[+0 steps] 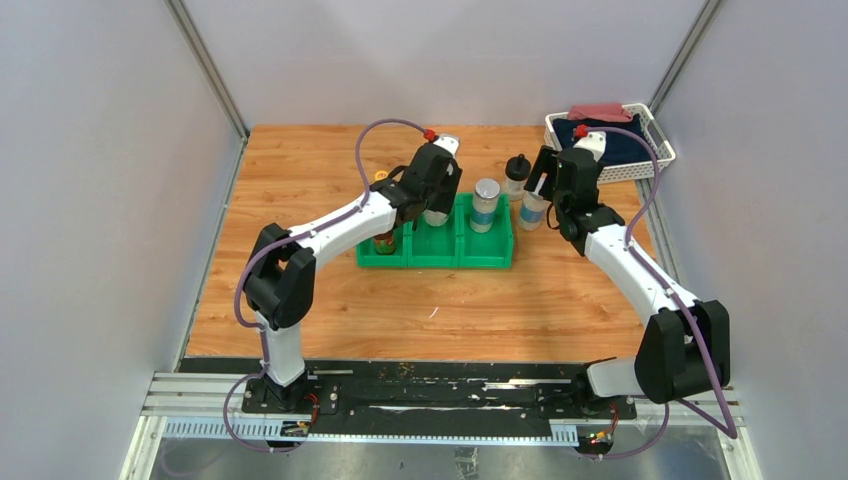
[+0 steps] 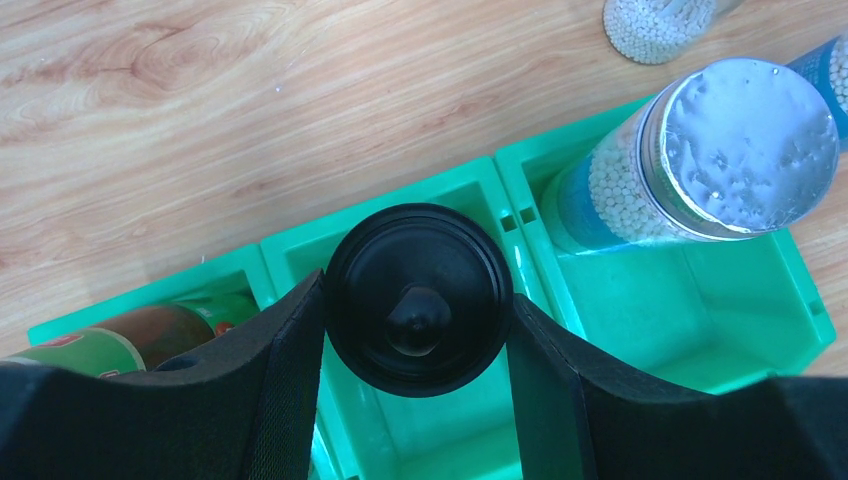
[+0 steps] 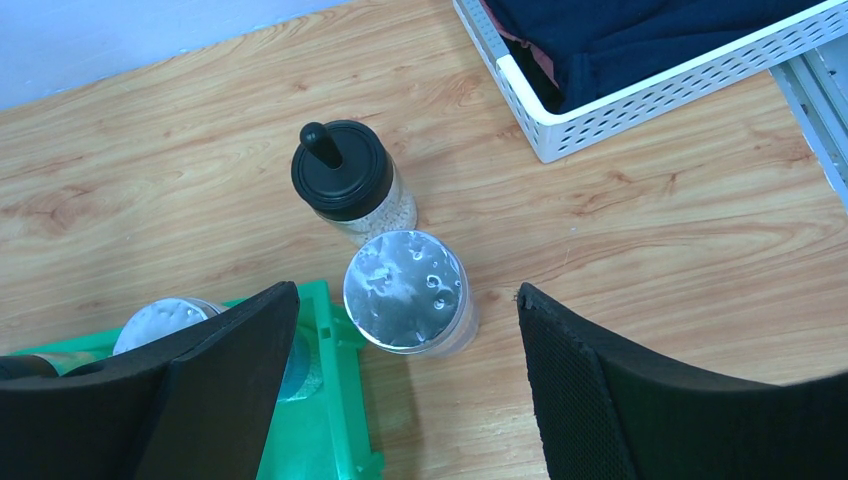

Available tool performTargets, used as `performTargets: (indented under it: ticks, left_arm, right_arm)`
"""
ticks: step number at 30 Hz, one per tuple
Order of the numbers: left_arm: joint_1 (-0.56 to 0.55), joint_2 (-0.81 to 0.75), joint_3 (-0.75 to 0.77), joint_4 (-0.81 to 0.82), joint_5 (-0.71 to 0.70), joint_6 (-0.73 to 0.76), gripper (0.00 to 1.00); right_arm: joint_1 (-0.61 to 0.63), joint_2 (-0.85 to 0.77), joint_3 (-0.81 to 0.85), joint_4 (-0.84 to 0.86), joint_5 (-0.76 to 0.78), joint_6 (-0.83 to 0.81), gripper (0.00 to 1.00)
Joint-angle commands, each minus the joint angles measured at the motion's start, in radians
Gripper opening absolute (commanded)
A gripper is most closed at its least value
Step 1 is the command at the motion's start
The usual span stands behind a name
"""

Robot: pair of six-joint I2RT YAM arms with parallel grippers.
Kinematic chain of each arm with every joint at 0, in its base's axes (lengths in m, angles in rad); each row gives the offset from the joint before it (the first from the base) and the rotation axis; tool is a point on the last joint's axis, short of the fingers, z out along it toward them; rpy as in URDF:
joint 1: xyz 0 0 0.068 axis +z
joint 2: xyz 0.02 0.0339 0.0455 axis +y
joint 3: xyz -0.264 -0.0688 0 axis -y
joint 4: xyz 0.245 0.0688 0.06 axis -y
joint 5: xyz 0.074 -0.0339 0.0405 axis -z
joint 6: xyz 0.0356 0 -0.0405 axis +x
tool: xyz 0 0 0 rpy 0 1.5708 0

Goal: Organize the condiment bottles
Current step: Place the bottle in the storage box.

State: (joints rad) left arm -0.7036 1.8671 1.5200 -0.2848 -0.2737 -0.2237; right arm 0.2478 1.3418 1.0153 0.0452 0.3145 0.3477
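Left gripper (image 2: 416,322) clamps one black-knob bottle (image 2: 400,262) at the middle compartment of the green bin (image 2: 812,312). One brown bottle (image 2: 150,335) occupies the left compartment and one silver-lidded shaker (image 2: 740,140) the right. Right gripper (image 3: 404,302), jaws wide open and holding nothing, hovers over the second shaker (image 3: 400,280), which stands beside the second black-knob bottle (image 3: 342,180) on the table (image 3: 650,250).

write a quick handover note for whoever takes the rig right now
left gripper shut on knob bottle, at the middle compartment of bin.
right gripper open above table shaker beside bin.
done: brown bottle in one end compartment, binned shaker in the other.
left: release knob bottle, bin table shaker and second knob bottle behind it.
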Motion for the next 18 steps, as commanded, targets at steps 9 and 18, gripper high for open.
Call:
performTargets:
  ticks: [9, 18]
  left_arm:
    - [-0.007, -0.001, -0.066, 0.126, -0.019, -0.005, 0.0]
    - [-0.007, -0.002, -0.116, 0.181, -0.027, 0.002, 0.0]
  right_arm:
    - [0.004, 0.004, -0.024, 0.019, 0.014, 0.005, 0.83]
    - [0.011, 0.009, -0.022, 0.02, 0.019, 0.001, 0.83]
